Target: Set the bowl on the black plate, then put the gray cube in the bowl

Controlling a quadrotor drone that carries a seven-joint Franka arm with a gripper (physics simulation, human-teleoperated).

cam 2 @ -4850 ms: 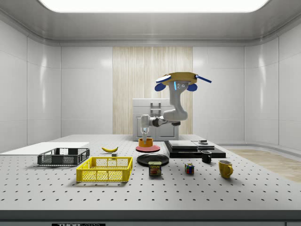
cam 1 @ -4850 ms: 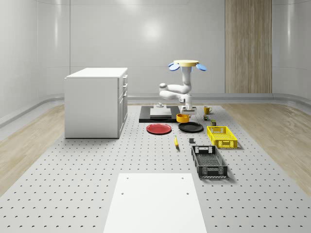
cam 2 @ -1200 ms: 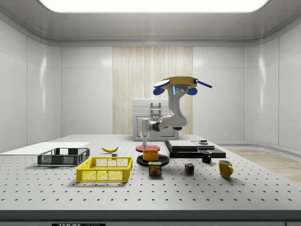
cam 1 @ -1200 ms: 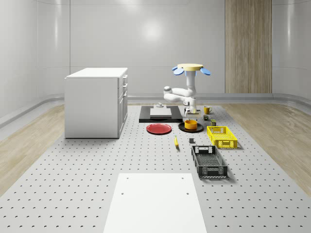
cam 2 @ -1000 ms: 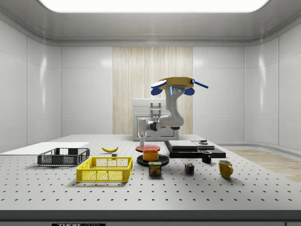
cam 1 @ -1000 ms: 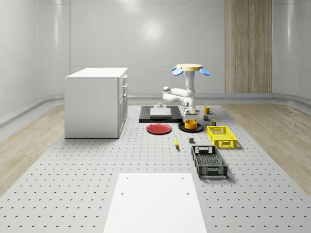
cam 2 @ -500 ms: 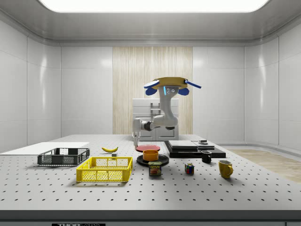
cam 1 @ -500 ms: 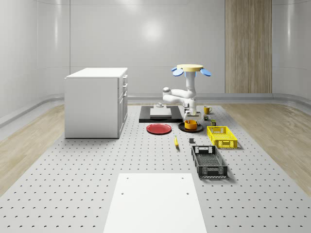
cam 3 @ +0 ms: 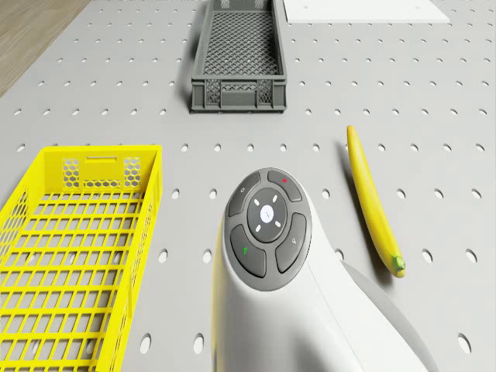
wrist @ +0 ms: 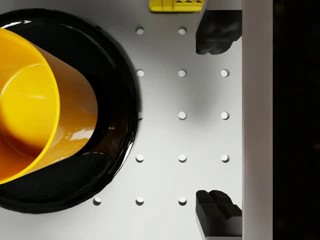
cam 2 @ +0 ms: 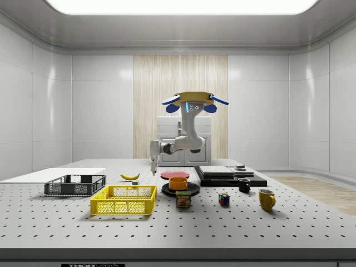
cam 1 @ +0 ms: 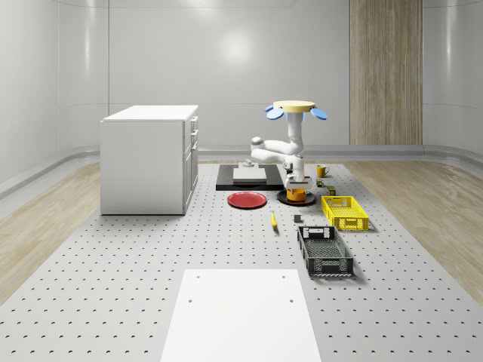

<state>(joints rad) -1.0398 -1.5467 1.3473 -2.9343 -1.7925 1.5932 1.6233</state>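
The orange bowl (cam 1: 296, 194) stands upright on the black plate (cam 1: 306, 201), beside the red plate (cam 1: 247, 200). In the wrist view the bowl (wrist: 30, 110) sits on the plate (wrist: 117, 70) to one side of my open gripper (wrist: 217, 120), whose fingertips (wrist: 216, 32) have only bare table between them. In the side view the gripper (cam 2: 153, 170) hangs above the table, apart from the bowl (cam 2: 178, 182) on its left. The drone (cam 2: 189, 100) hovers over the table near the plate. A small gray cube (cam 2: 240, 167) rests on the table between the banana and the yellow basket.
A yellow basket (cam 3: 77, 256), a banana (cam 3: 372, 201) and a dark crate (cam 3: 236, 54) lie below the drone. A can (cam 2: 183, 199), a puzzle cube (cam 2: 223, 199) and two mugs (cam 2: 266, 198) stand near the platform. A white cabinet (cam 1: 147, 158) stands at the whole-scene view's left.
The bowl went from beside the red plate onto the black plate and stays there. Over the last second drone and open gripper moved to the side view's left, away from the bowl.
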